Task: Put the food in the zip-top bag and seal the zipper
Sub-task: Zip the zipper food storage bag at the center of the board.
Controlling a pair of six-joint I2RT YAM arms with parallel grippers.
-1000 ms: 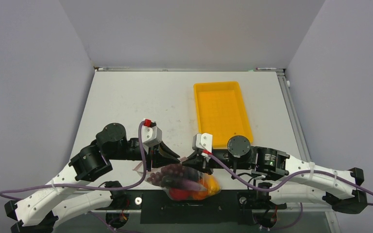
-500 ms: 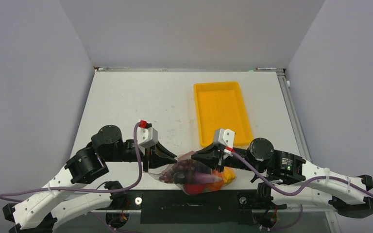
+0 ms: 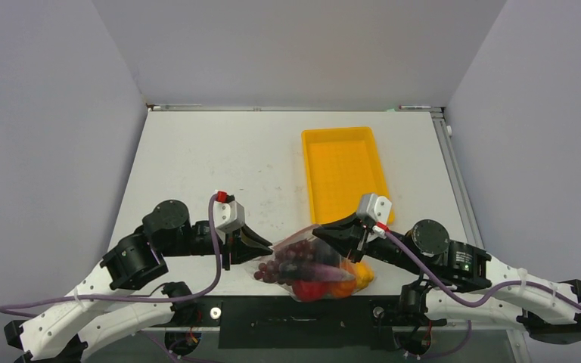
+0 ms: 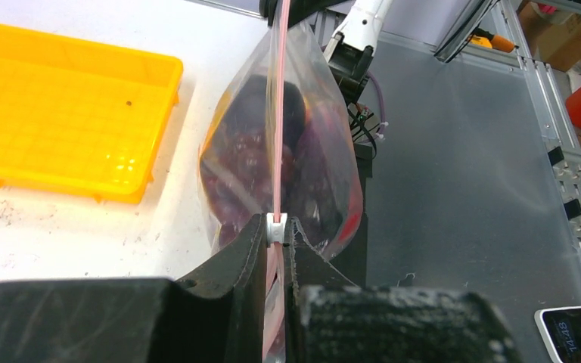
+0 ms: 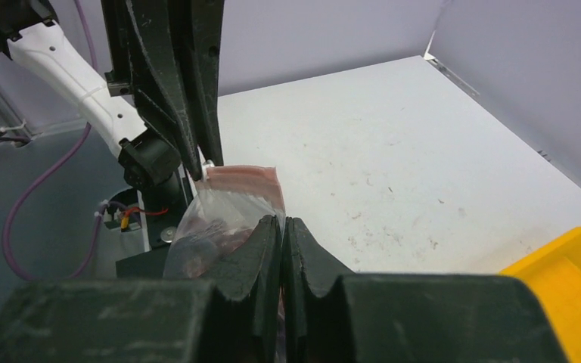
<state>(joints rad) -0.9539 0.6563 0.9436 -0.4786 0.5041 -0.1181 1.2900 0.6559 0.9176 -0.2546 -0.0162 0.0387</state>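
Note:
The zip-top bag (image 3: pixel 312 261) hangs between my two grippers over the table's front edge. It is clear, and the food shows inside it: dark grapes (image 3: pixel 287 255), a red piece (image 3: pixel 308 291) and an orange piece (image 3: pixel 349 284). My left gripper (image 3: pixel 270 246) is shut on the zipper (image 4: pixel 279 113) at its white slider (image 4: pixel 275 227). The pink strip runs taut away from it above the bag (image 4: pixel 314 159). My right gripper (image 5: pixel 282 221) is shut on the bag's (image 5: pixel 219 208) top edge at the far end of the zipper (image 5: pixel 242 178).
The yellow tray (image 3: pixel 346 170) lies on the table (image 3: pixel 219 166) just behind the right gripper, also in the left wrist view (image 4: pixel 53 113). Below the bag are the black arm base rail (image 3: pixel 272 318) and purple cables (image 3: pixel 121 291).
The right gripper has pulled away to the right and back, so the gap between the grippers has widened. The bag has shifted right with it and its top edge is stretched out.

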